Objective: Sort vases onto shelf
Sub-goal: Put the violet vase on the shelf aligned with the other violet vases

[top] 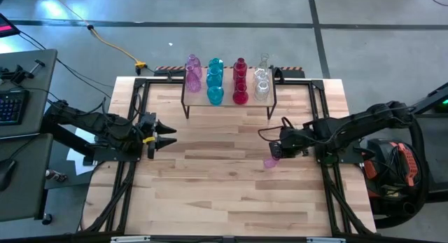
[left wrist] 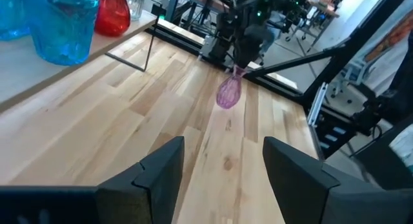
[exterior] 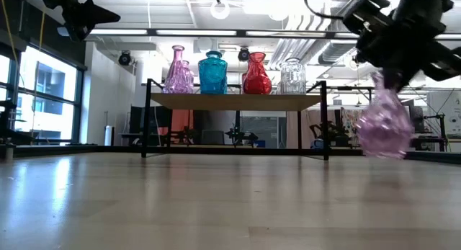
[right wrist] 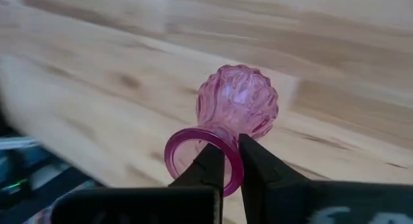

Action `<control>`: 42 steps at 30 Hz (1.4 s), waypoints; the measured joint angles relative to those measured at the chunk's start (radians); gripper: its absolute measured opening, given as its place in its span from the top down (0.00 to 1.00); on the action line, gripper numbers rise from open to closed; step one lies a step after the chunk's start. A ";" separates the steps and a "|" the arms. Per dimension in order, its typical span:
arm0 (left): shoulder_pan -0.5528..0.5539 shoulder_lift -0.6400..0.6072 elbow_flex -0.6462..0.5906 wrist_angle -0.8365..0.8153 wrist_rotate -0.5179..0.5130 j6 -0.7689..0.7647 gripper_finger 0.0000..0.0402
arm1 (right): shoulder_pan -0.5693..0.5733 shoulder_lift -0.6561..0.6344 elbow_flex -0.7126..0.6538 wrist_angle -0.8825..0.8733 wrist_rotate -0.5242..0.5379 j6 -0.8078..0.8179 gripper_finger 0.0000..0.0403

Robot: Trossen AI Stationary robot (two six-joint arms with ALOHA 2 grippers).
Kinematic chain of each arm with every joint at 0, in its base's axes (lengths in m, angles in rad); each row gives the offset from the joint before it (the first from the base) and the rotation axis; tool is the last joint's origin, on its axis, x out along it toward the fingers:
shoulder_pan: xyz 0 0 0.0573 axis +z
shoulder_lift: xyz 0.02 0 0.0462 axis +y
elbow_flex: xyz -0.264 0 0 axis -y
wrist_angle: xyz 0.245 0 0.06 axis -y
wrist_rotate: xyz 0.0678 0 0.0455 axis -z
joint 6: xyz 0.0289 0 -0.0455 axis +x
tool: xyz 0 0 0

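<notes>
I see the right gripper [right wrist: 231,161] pinched on the rim of a small pink ribbed bulbous glass vase [right wrist: 237,106], lifted off the wooden table [top: 231,187] at about 3 o'clock. The left gripper [top: 168,134], jaws apart and empty, hovers at 9 o'clock. The wood-topped wire-leg shelf [top: 231,101] at 12 o'clock carries pink, teal, red and clear vases.

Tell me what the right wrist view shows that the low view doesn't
Only the right wrist view shows the right gripper shut on the rim of the pink vase, one finger inside the mouth and one outside. Only the low view shows the shelf carrying pink, teal, red and clear vases, with the left gripper hanging high at the left side. Both show the pink vase held by its neck above the wooden table.
</notes>
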 joint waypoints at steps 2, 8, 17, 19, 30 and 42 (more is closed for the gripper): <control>0.000 0.000 0.000 0.000 0.000 0.030 0.50 | 0.000 0.000 0.000 0.056 0.000 0.000 0.98; 0.000 0.000 0.000 0.001 0.000 0.071 0.50 | 0.000 0.000 0.000 0.247 0.018 0.000 0.99; 0.000 0.000 0.000 0.009 0.052 0.085 0.50 | 0.000 0.005 0.000 0.460 0.105 -0.008 1.00; 0.000 0.000 0.000 0.021 0.054 0.065 0.50 | 0.000 0.027 0.020 0.466 0.111 -0.016 1.00; 0.000 0.108 -0.001 0.198 0.149 0.141 0.50 | -0.042 0.330 0.451 0.214 0.009 -0.257 1.00; 0.000 0.245 -0.001 0.242 0.165 0.180 0.50 | -0.068 0.609 0.865 0.018 -0.011 -0.431 1.00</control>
